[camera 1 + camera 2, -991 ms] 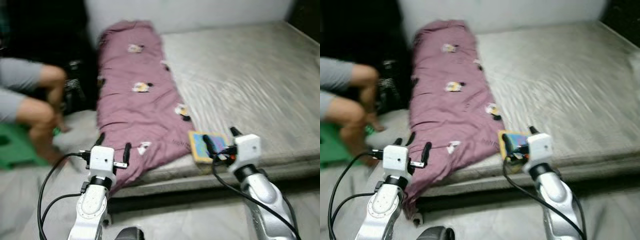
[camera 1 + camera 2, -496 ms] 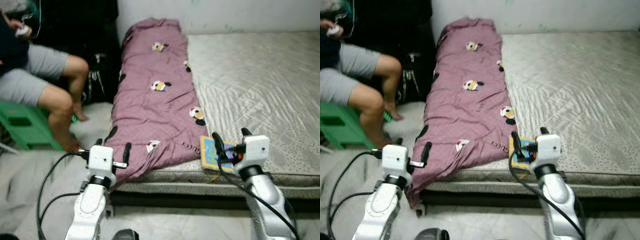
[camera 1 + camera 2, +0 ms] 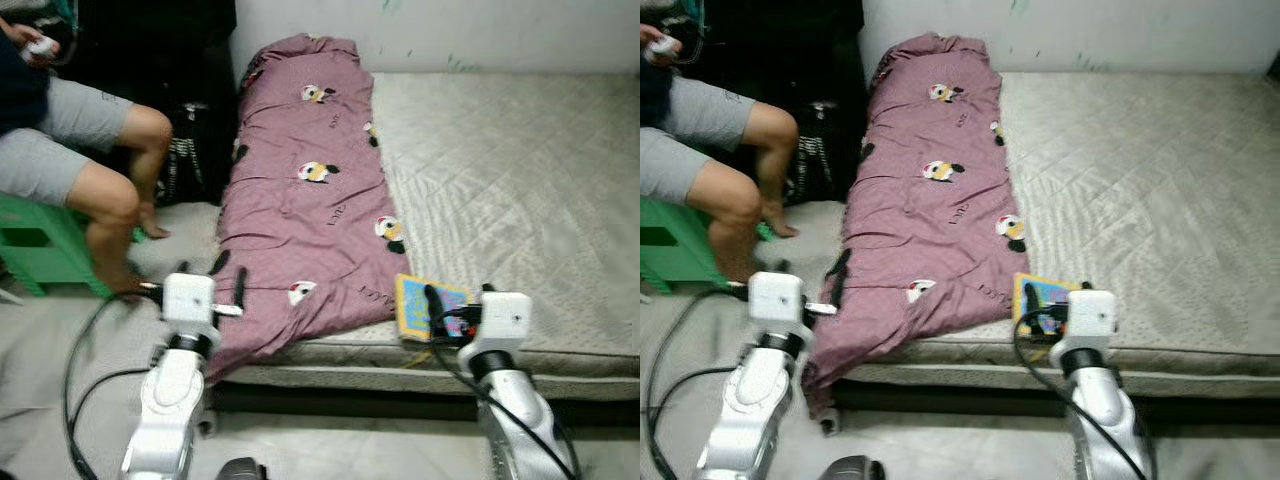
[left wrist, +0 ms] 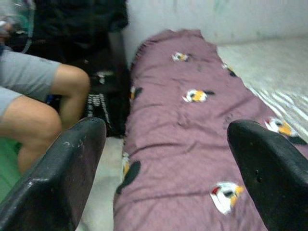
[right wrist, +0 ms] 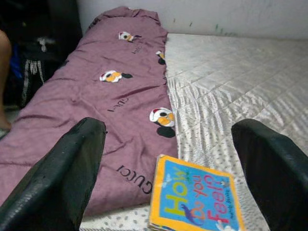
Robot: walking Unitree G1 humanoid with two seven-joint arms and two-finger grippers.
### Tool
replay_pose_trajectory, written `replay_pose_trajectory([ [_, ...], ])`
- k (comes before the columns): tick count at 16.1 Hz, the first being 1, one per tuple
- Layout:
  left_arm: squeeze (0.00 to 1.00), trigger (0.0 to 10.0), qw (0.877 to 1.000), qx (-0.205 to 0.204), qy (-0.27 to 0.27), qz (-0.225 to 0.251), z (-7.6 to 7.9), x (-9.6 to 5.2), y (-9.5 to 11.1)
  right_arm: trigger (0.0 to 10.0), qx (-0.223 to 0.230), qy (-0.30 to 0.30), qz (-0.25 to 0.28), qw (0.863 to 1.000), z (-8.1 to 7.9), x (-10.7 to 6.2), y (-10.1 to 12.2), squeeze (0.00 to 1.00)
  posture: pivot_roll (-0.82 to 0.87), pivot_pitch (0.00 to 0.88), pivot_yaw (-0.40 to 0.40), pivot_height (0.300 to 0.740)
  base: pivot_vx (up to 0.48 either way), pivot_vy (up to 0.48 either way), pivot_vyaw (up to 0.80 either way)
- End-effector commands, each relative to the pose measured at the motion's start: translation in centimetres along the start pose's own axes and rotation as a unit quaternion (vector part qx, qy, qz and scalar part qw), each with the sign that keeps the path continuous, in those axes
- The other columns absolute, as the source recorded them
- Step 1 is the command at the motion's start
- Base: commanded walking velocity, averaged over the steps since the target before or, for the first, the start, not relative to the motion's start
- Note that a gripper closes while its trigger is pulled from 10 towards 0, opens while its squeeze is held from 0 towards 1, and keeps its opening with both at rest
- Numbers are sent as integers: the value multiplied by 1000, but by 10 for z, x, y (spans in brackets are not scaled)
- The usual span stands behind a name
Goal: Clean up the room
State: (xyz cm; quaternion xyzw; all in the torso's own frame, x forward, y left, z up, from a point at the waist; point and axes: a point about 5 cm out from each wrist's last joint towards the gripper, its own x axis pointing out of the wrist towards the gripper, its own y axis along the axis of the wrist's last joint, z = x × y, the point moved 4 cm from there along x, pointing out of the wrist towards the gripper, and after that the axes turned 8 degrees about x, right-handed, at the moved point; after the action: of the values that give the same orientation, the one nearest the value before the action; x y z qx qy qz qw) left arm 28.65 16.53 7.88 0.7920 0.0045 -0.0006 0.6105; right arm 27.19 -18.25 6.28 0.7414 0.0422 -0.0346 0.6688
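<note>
With fingers spread wide, the right gripper (image 5: 168, 192) faces the book (image 5: 195, 199) at the bed's (image 3: 500, 160) six-o'clock edge, likely lining up a grab, while the left gripper (image 4: 168, 178), also spread, faces the blanket (image 3: 300, 200).

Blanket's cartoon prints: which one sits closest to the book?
The print right at the purple blanket's mattress-side edge, just up the bed from the "How Do You Feel?" book. The other prints lie farther toward the wall or the floor-side edge.
</note>
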Motion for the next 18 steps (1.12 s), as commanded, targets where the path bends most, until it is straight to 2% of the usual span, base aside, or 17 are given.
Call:
replay_pose_trajectory([
  [1,0,10000,1000,5,18,-7,-8,-4,-4,10000,-15,14,-16,1000,-7,5,-6,0,-6,24,-52,740,0,0,0],
  [3,0,10000,998,-2,50,-26,-13,-22,-14,10000,-29,61,-27,997,-20,17,-6,0,50,33,-114,740,0,0,0],
  [5,0,10000,997,-9,70,-38,-14,-30,-21,10000,-27,76,-28,996,-23,25,-2,0,68,33,-133,740,0,0,0],
  [7,0,10000,997,-12,72,-38,-15,-29,-21,10000,-33,77,-22,996,-23,29,1,0,59,27,-115,740,0,0,0],
  [9,0,10000,998,-10,49,-30,-13,-21,-17,10000,-18,61,-19,998,-20,29,1,0,37,28,-77,740,0,0,0],
  [11,0,10000,1000,-14,10,-20,-7,-15,-12,10000,-30,43,-7,999,-17,26,1,0,3,40,-38,740,0,0,0],
  [15,0,10000,999,-25,-25,-13,7,-14,-7,10000,-29,12,-4,999,-1,17,2,0,-33,59,-16,740,0,0,0],
  [18,0,10000,999,-30,-36,-12,12,-16,-7,10000,-35,2,-4,999,5,13,1,0,-34,64,-18,740,256,0,0],
])
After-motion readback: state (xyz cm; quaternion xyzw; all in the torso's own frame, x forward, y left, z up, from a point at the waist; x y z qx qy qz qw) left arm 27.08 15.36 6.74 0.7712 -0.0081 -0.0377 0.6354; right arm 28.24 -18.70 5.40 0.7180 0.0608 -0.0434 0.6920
